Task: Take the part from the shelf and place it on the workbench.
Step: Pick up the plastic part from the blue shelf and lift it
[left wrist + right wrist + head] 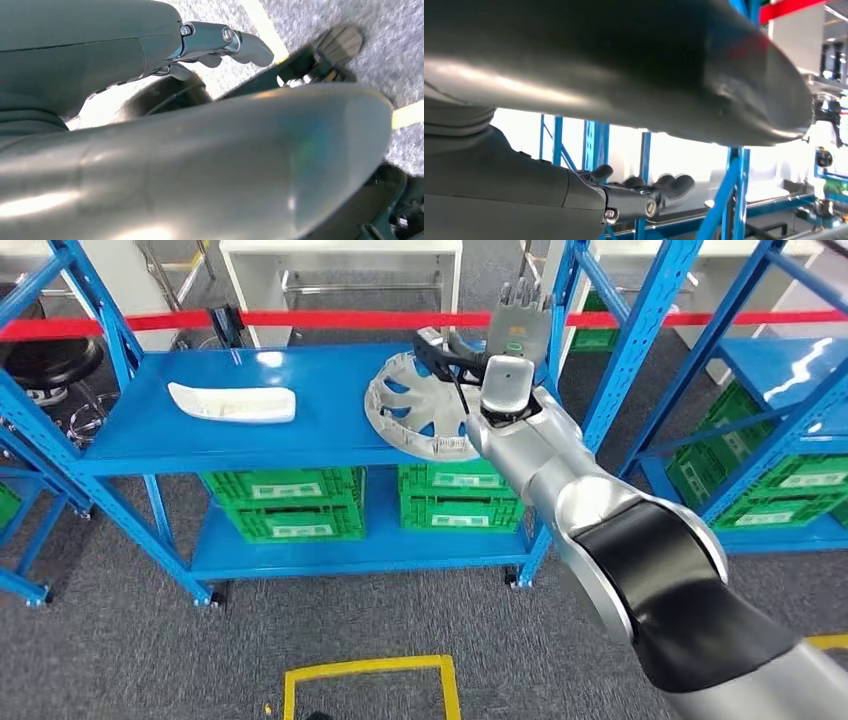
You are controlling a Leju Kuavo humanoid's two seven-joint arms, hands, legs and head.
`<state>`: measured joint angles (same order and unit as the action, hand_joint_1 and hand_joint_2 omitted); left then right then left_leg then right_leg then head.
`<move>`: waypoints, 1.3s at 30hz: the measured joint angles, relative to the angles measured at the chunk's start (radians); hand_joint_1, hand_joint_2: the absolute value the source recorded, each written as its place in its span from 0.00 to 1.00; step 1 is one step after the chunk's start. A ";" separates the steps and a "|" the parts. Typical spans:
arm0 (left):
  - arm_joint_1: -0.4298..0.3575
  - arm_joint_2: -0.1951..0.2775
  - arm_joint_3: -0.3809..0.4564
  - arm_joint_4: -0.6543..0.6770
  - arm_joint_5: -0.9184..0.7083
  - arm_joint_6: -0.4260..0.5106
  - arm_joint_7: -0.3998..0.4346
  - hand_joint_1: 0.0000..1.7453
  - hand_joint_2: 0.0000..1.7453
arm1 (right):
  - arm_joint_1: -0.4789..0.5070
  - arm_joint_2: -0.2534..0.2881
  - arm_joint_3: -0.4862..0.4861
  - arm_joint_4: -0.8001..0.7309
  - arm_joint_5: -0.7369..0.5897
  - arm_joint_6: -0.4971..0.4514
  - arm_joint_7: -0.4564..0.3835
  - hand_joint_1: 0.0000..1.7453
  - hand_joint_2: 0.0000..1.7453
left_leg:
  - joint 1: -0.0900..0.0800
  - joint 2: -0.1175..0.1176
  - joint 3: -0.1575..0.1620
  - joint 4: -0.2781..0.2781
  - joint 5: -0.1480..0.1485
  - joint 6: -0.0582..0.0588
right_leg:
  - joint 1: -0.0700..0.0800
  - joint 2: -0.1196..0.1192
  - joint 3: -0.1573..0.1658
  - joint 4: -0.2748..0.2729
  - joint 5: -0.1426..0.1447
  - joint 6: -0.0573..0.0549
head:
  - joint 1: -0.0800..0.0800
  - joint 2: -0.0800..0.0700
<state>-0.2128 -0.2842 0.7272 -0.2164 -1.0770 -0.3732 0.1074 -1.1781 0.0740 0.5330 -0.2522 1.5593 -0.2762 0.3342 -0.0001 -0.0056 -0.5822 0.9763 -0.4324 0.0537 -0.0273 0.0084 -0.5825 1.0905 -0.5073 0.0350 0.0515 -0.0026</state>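
A blue metal shelf rack [300, 445] stands on grey carpet [130, 640]. Its upper board carries a long white plastic trim piece [232, 402] at the left and a round silver hubcap [415, 410] near the right. Green plastic crates [285, 502] sit on the lower board.

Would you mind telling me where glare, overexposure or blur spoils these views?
Head view: sharp, with ceiling-light glare on the blue shelf beyond the wheel cover. Left wrist view: blurred silver arm close up, floor past the left hand washed out. Right wrist view: background behind the right hand blown out white, dark blurred arm overhead.
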 joint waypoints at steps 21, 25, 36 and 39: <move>-0.002 0.001 -0.010 0.000 -0.002 0.000 -0.012 0.00 0.00 | 0.022 -0.014 -0.006 0.002 0.002 0.003 -0.007 0.00 0.00 | 0.005 0.009 -0.203 0.258 -0.107 -0.078 | -0.001 0.006 0.088 -0.055 -0.057 -0.057 | -0.001 0.000; 0.001 0.004 -0.011 0.000 -0.002 0.000 -0.014 0.00 0.00 | 0.036 -0.014 -0.006 0.005 0.002 0.003 -0.009 0.00 0.00 | -0.022 -0.006 -0.174 0.044 0.123 -0.040 | 0.006 0.016 0.140 -0.071 -0.104 -0.043 | -0.003 0.000; 0.002 0.000 -0.015 0.000 0.002 0.000 -0.015 0.00 0.00 | 0.098 -0.021 -0.007 0.009 0.010 -0.007 -0.041 0.00 0.00 | -0.021 -0.015 -0.082 0.013 0.061 -0.013 | 0.021 0.004 -0.063 0.163 -0.128 -0.027 | 0.000 0.000; 0.002 0.000 -0.015 0.001 0.002 0.000 -0.015 0.00 0.00 | 0.097 -0.021 -0.007 0.010 0.010 -0.008 -0.041 0.00 0.00 | -0.025 -0.019 -0.069 0.032 0.036 -0.020 | 0.025 -0.001 -0.037 -0.015 0.017 -0.034 | 0.000 0.000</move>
<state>-0.2105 -0.2841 0.7126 -0.2158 -1.0750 -0.3731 0.0928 -1.0808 0.0526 0.5261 -0.2421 1.5698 -0.2845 0.2929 -0.0256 -0.0244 -0.6512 1.0080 -0.3961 0.0340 -0.0023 0.0072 -0.6199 1.0751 -0.4903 0.0007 0.0510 -0.0027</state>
